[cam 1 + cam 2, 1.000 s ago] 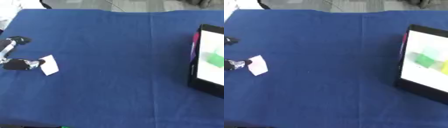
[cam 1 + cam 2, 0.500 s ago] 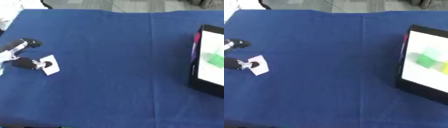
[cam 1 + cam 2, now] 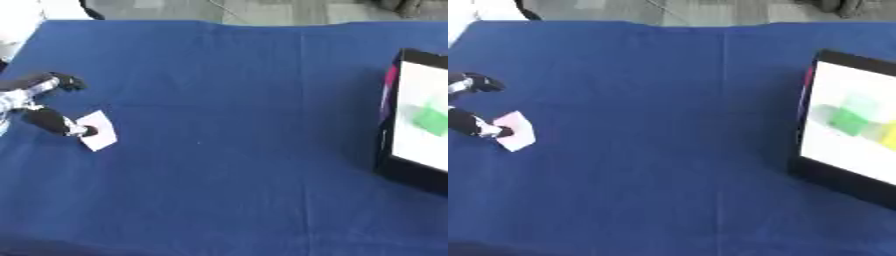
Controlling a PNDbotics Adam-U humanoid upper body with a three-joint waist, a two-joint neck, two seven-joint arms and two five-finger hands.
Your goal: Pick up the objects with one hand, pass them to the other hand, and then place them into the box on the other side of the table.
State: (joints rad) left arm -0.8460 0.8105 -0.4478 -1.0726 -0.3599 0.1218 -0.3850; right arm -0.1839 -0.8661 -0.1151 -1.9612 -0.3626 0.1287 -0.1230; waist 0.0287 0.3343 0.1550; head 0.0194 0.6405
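The robot's left hand (image 3: 39, 107), fingers spread wide, touches one fingertip to a small white block (image 3: 96, 131) on the blue-draped desk (image 3: 227, 100); a black box (image 3: 852, 132) holding green blocks (image 3: 849, 120) stands far right

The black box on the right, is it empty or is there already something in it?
Not empty. The box lies open at the top, and a green block and a yellowish one rest on its white floor.

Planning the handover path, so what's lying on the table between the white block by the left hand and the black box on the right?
Nothing but bare blue tablecloth lies between the white block and the box, clearest in the left eye view.
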